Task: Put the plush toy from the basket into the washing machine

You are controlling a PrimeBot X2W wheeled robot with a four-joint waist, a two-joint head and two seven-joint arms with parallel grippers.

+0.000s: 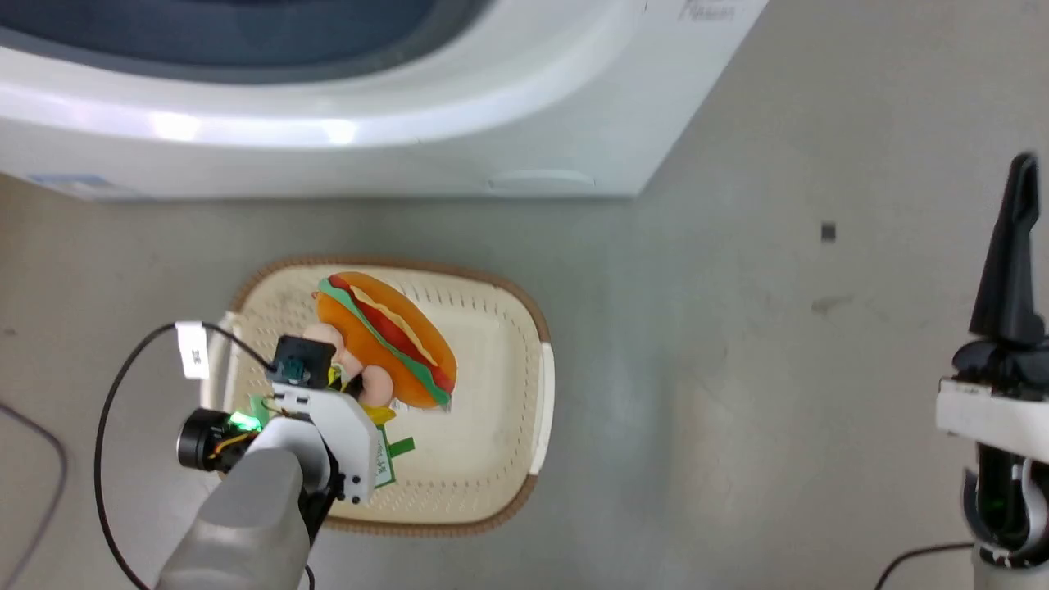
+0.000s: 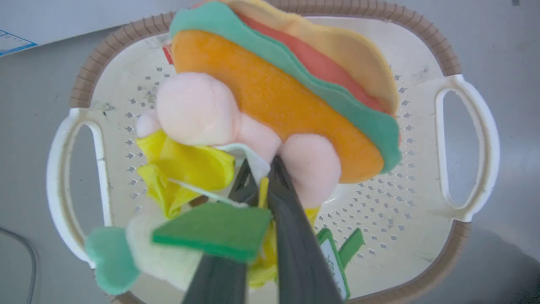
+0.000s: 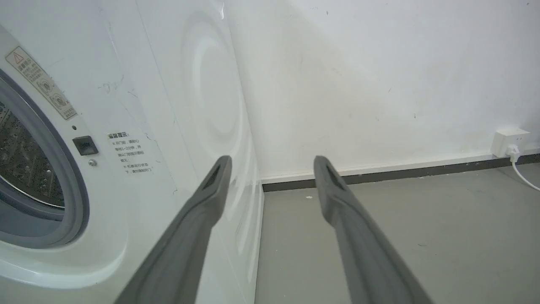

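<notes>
On my feed the plush toy (image 1: pixel 385 336) sits within the brown rim of the basket (image 1: pixel 485 410), toward its left half and far end. I cannot tell whether it touches the perforated bottom. It is a hot dog: an orange bun, a red sausage with a thin yellow line along it, and a wavy green lettuce edge. Rounded pale pink limbs bunch at the side nearest my left arm. In the left wrist view the left gripper (image 2: pixel 262 171) has its jaws drawn narrow, pinching the plush toy (image 2: pixel 270 97) right at those pink limbs, with a sliver of yellow fabric between the fingers. A crumpled yellow scrap (image 2: pixel 185 169) and a green felt square (image 2: pixel 213 230) crowd the fingers, and a green-edged paper tag (image 2: pixel 333 261) hangs toward the basket (image 2: pixel 447 59) bottom. The washing machine (image 1: pixel 410 156) stands just beyond the basket's far side. The right gripper (image 1: pixel 1023 176) is well apart to the basket's right, jaws spread wide and holding nothing.
</notes>
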